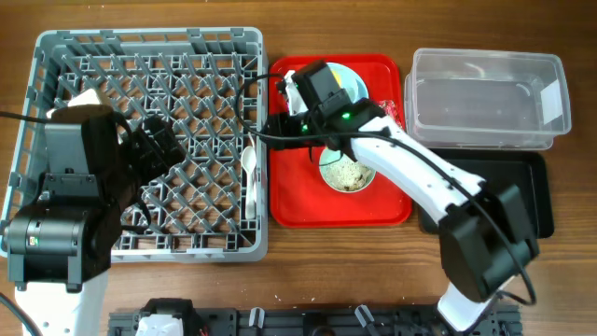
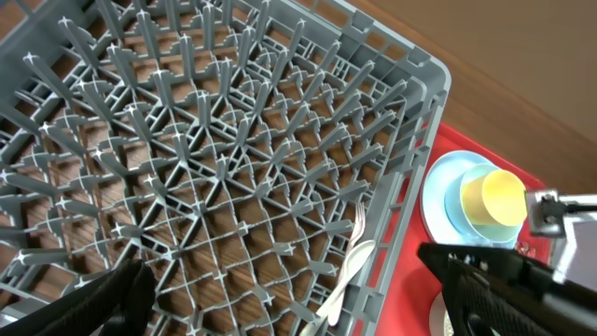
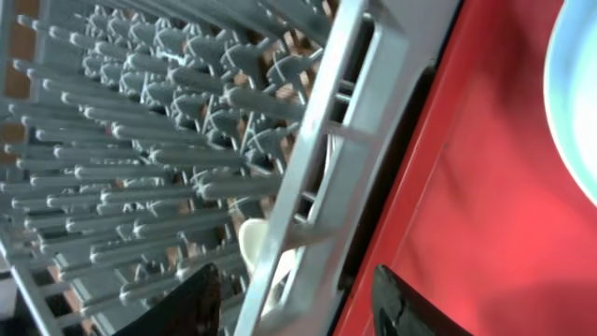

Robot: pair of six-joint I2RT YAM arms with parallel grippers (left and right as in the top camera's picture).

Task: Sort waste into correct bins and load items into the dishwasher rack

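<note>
I am watching the left gripper (image 2: pixel 280 271) hanging wide open over the dishwasher rack (image 1: pixel 149 39), holding nothing. The right gripper (image 3: pixel 298 303) is sitting part-open above the rack's wall next to the red tray (image 1: pixel 298 201), clamping nothing I can see. A white fork (image 2: pixel 354 252) is lying inside the rack. The yellow cup (image 2: pixel 494 198) is standing on the light blue plate (image 2: pixel 437 201).

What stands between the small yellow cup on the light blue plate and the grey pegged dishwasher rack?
The raised side wall of the grey pegged dishwasher rack, with the right gripper hanging over it; the small yellow cup would need lifting over that wall.
</note>
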